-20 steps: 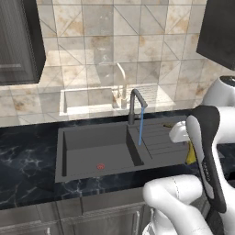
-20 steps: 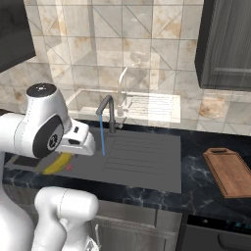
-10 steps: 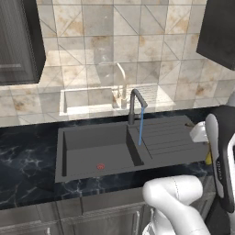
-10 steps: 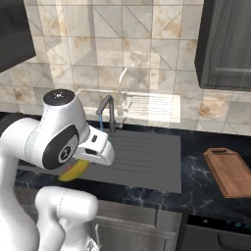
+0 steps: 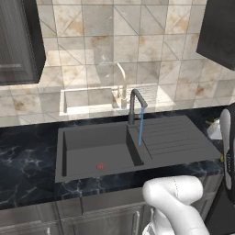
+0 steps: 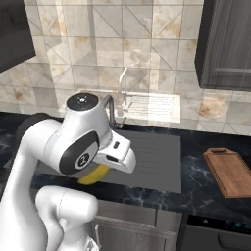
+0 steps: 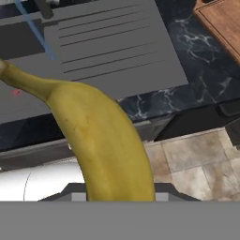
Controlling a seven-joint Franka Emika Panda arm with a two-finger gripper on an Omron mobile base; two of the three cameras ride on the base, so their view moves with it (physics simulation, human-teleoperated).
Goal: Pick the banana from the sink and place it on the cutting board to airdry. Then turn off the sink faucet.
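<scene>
My gripper [image 6: 102, 170] is shut on the banana [image 6: 91, 177], a curved yellow fruit held under the white hand near the counter's front edge. In the hand view the banana [image 7: 101, 136] rises large through the middle and the fingertips show on either side of it. Behind it lie the dark grey sink [image 7: 103, 42], its red drain ring [image 7: 16, 92] and the blue water stream [image 7: 40, 35]. The sink faucet [image 5: 135, 103] runs water into the sink [image 5: 92, 144]. The brown cutting board [image 6: 230, 169] lies on the counter to the right, its corner [image 7: 225, 23] showing in the hand view.
A black marble counter [image 5: 27, 156] surrounds the sink. A pale beige basin and tap [image 5: 92, 98] show on the tiled wall behind. Dark wall cabinets [image 6: 228, 44] hang above. My arm [image 5: 227, 151] stands at the right edge of the left base view.
The arm has swung right and toward the counter's front edge with the banana still in the gripper. Water keeps running.
</scene>
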